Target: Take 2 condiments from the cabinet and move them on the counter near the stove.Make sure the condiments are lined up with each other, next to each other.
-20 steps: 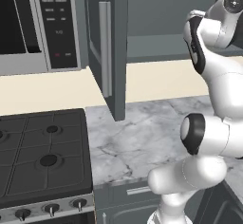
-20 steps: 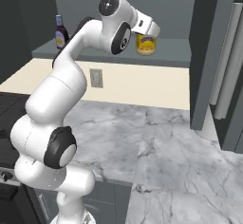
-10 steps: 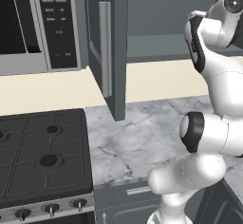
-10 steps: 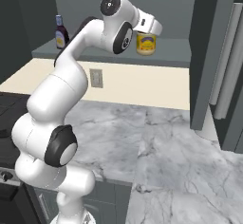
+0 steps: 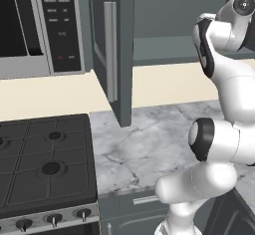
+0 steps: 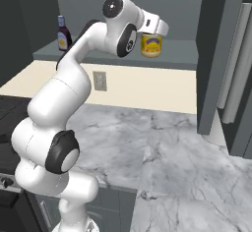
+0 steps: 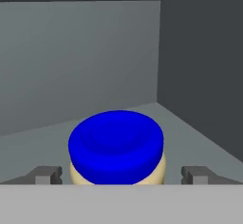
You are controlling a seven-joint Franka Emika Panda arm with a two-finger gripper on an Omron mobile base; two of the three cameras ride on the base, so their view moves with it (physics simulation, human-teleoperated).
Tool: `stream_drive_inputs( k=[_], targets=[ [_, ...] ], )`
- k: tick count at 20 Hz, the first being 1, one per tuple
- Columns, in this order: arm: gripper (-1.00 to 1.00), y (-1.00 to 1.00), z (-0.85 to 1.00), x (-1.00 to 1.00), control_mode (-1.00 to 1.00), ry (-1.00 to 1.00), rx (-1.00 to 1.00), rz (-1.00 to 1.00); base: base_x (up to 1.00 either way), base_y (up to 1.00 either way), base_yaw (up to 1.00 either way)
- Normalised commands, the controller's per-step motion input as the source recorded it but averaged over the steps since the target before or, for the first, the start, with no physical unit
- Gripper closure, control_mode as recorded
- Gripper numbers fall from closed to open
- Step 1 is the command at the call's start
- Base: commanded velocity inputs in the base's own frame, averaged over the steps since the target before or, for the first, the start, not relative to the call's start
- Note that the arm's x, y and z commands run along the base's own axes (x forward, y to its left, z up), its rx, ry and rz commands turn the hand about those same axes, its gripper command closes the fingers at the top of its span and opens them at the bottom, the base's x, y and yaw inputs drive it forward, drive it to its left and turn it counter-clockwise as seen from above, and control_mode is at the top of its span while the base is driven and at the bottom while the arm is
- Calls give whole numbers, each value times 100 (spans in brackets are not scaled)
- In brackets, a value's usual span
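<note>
A squat yellow jar [image 6: 151, 44] with a glossy blue lid [image 7: 116, 144] stands on the grey cabinet shelf [image 6: 182, 59], between the gripper [image 7: 122, 174]'s wide-open fingers. A dark purple bottle [image 6: 62, 33] stands well apart. Below lie a veined marble counter [image 5: 149, 144] and a black stove [image 5: 45, 164].

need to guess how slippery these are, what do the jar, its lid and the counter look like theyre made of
Jar: smooth yellow body with a printed label, probably plastic or glass; the render leaves that open.
Lid: solid blue with a soft sheen and a dished top, most likely plastic.
Counter: white-grey with dark veins and a polished look, apparently marble or a marble imitation.
</note>
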Motion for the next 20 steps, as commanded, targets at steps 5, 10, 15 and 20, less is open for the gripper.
stream_drive_inputs(
  k=[5,10,15,20],
  targets=[
    [-100,0,-7,0,-100,0,-3,0,0,0,0],
    [-100,-1,-3,6,-100,0,0,0,0,0,0],
    [-100,-8,0,23,-100,0,0,0,0,0,0],
    [-100,-4,0,29,-100,0,0,0,0,0,0]
  ],
)
